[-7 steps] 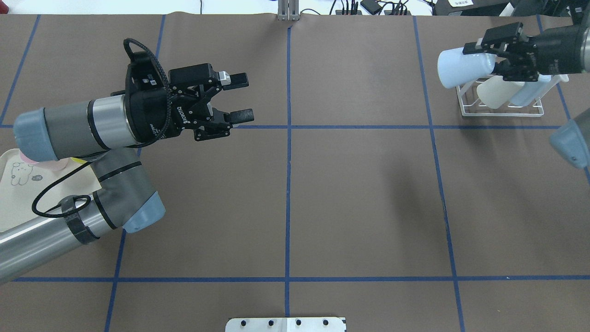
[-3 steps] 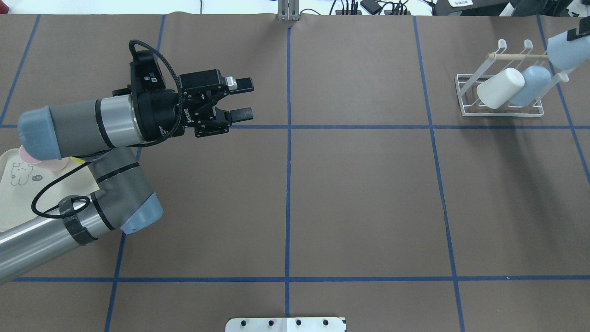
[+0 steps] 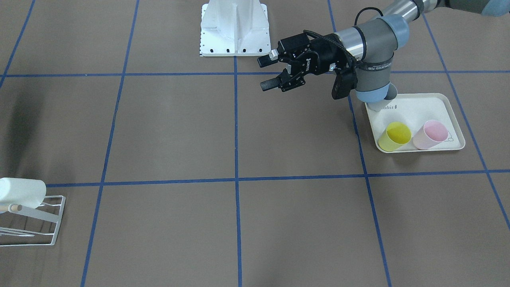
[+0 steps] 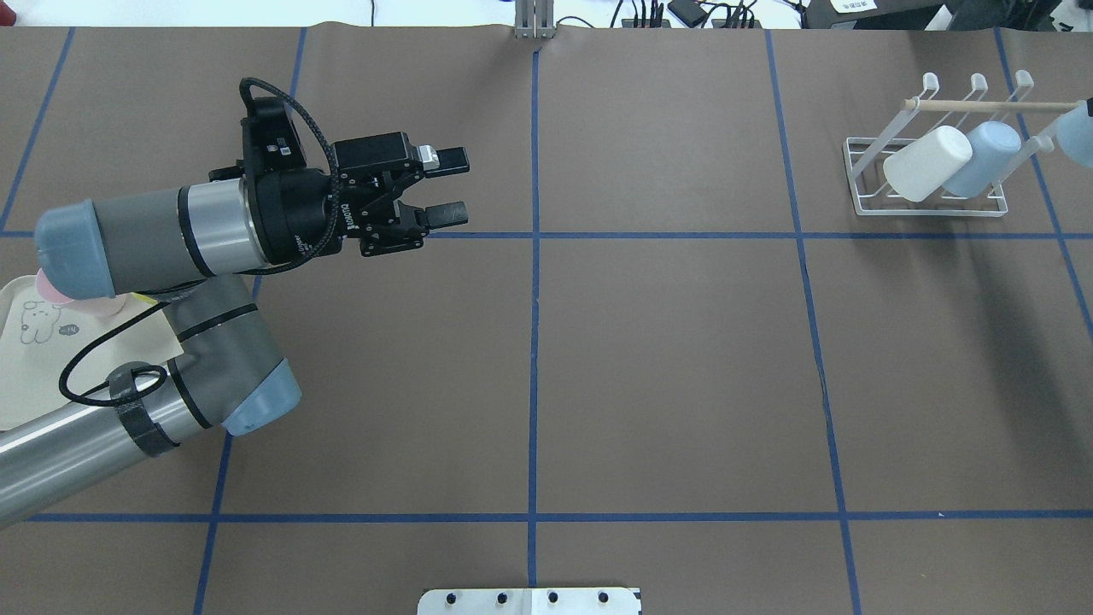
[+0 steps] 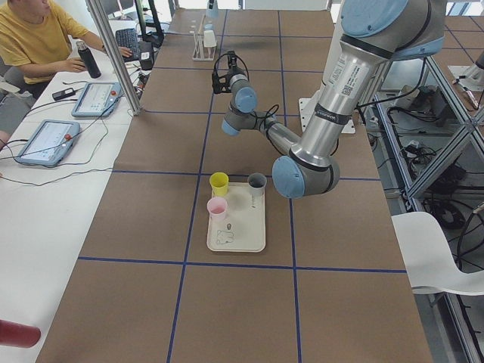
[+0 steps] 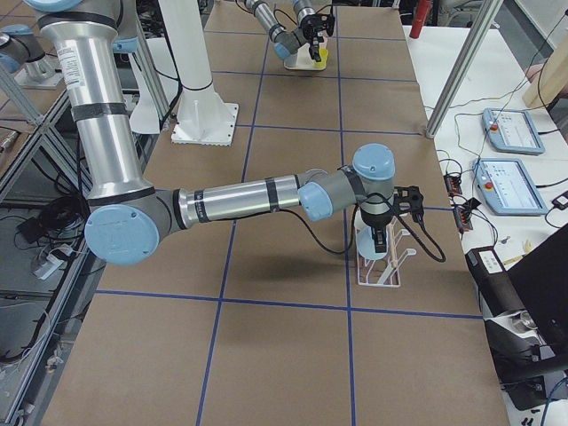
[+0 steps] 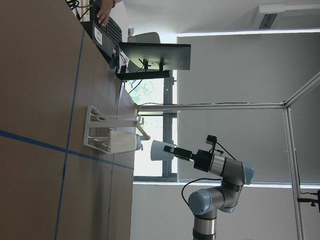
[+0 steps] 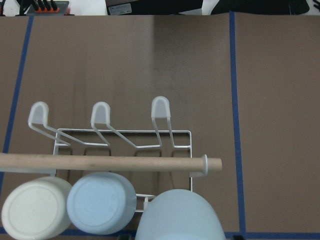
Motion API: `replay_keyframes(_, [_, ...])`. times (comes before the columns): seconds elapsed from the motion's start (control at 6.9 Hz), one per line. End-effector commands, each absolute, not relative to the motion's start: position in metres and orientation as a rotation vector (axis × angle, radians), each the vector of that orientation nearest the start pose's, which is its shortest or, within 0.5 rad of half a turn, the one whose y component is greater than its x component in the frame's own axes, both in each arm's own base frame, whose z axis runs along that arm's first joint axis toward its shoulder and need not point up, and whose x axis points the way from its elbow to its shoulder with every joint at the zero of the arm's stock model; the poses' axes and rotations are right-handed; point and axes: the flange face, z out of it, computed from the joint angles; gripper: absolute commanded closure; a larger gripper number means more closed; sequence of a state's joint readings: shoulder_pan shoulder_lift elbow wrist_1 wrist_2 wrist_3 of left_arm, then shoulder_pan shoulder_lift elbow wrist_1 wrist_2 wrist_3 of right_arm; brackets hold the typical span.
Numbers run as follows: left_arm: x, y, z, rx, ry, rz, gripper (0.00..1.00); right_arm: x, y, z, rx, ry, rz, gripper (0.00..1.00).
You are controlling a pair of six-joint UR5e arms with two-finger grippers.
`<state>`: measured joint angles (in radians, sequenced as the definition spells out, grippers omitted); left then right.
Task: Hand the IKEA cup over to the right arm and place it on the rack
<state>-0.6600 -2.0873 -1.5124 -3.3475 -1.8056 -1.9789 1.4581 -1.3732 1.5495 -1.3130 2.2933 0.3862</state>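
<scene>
The right gripper (image 7: 173, 151) grasps the pale blue plastic IKEA cup (image 8: 180, 217), which hangs in the air just beside the small white wire-frame rack (image 8: 161, 107), at the capped end of its light wooden dowel (image 8: 110, 162). A cream plastic cup (image 8: 35, 210) and a light blue plastic cup (image 8: 100, 202) fill two places, and the place next to them appears free. Good placement would mean lining the cup's mouth up with the free prong, sliding it on along the prong's axis, and clearing the dowel and the neighbouring cup before letting go. The left gripper (image 4: 457, 186) hangs spread and empty, well apart.
</scene>
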Motion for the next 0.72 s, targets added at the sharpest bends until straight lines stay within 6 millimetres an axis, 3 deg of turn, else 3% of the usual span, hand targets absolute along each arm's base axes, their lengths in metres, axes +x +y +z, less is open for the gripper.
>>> replay_keyframes(0.0, [0.390,-0.440,0.225,0.149,2.221,-0.333,0.10,-0.004,-0.594,0.556,0.156,-0.845,0.105,1.00])
replay_keyframes(0.29, [0.388,-0.437,0.239,0.145,2.210,-0.339,0.11,-0.006,-0.613,0.561,0.147,-0.841,0.103,1.00])
replay_keyframes(0.58, [0.387,-0.436,0.239,0.145,2.211,-0.338,0.10,-0.006,-0.615,0.559,0.152,-0.841,0.103,1.00])
